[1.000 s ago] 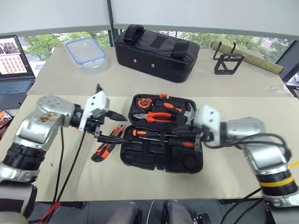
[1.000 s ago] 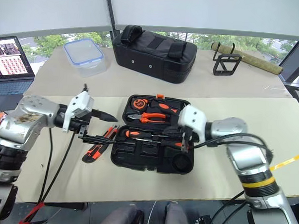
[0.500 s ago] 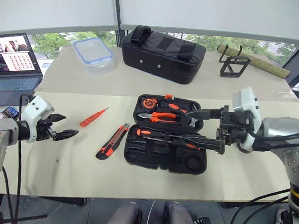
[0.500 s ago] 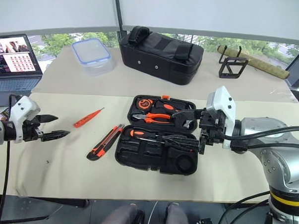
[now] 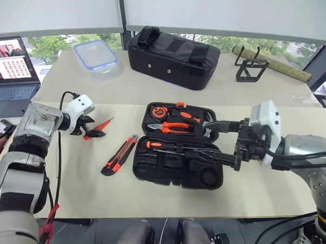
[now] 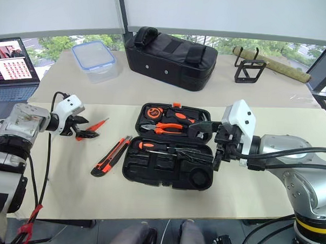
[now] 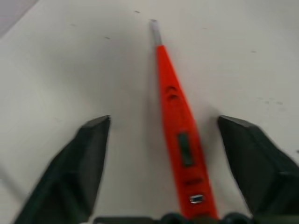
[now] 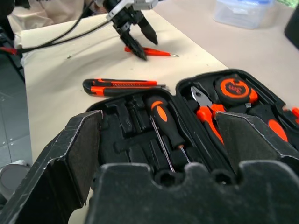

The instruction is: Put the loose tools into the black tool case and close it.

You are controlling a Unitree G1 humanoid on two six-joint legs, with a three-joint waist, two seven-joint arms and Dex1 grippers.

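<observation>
Orange slim screwdriver (image 7: pixel 180 126) lies near the table's (image 5: pixel 149 200) left edge, between the left gripper's (image 5: pixel 92 130) spread fingers, untouched. Right gripper (image 6: pixel 208 140) gapes empty above the open tool case (image 5: pixel 177 171), mid-table.

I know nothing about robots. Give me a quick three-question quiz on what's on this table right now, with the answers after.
1. True or false: the black tool case lies open.
2. Which tool lies between the fingers of the left claw? A) slim orange screwdriver B) hammer C) tape measure
3. Fill in: the utility knife lies on the table just ____ the case.

Key: 1. True. 2. A, the slim orange screwdriver, not yet gripped. 3. Outside.
</observation>
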